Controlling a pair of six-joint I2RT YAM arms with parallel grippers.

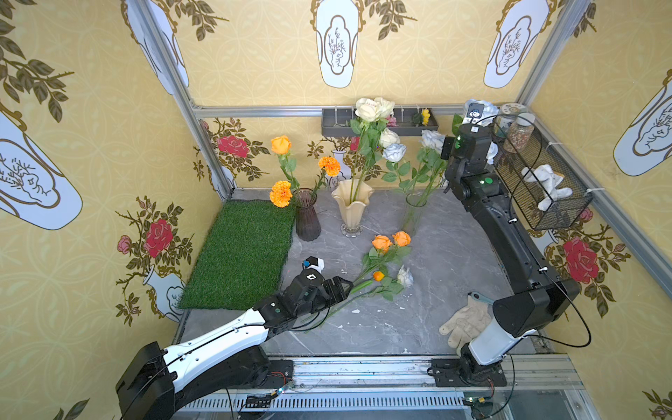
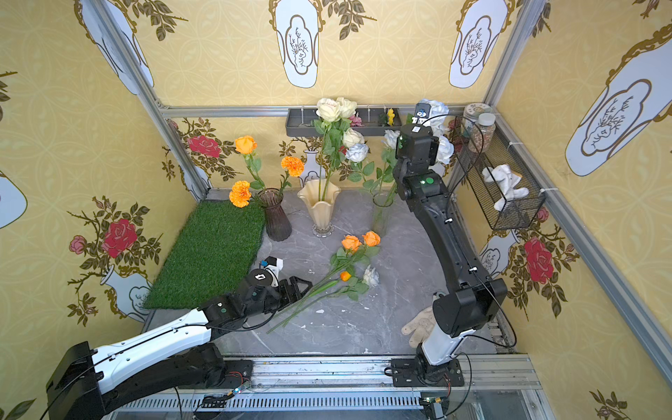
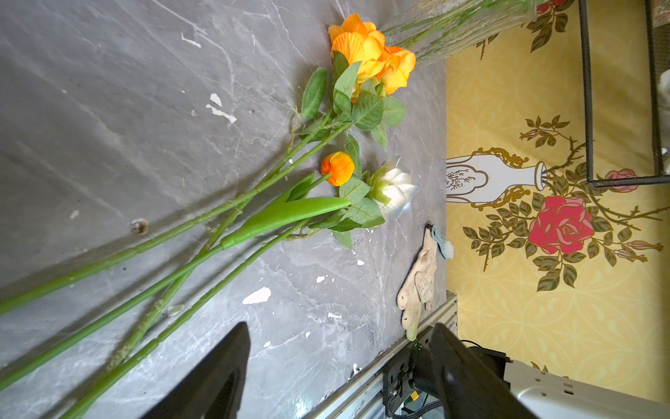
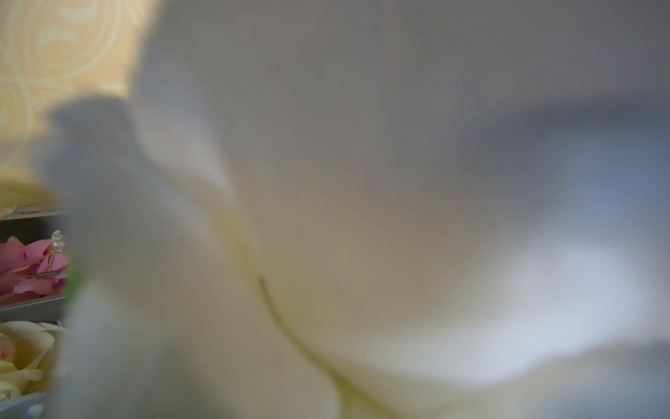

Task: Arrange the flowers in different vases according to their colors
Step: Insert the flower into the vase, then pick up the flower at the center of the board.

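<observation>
Hovering over crossed stems: left gripper (image 1: 345, 287) released, jaws apart, at the loose flowers (image 1: 378, 269) mid-table.
Risk: tangled stems may drag the white rose (image 1: 404, 276) up with the orange roses (image 1: 391, 240). Right gripper (image 1: 476, 116) clenched among pale roses (image 1: 394, 152) above the clear vase (image 1: 412, 214); load unseen. Grass mat (image 1: 240, 254) left, chipped grey marble tabletop (image 1: 447, 262), wallpapered walls (image 1: 109, 152).

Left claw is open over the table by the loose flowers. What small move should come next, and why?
Probably shift the left claw sideways onto an orange rose stem and close. Its jaws stand open and empty; the wrist view shows that stem lying beside its fingers, not between them. Orange blooms already stand in the dark purple vase.
</observation>
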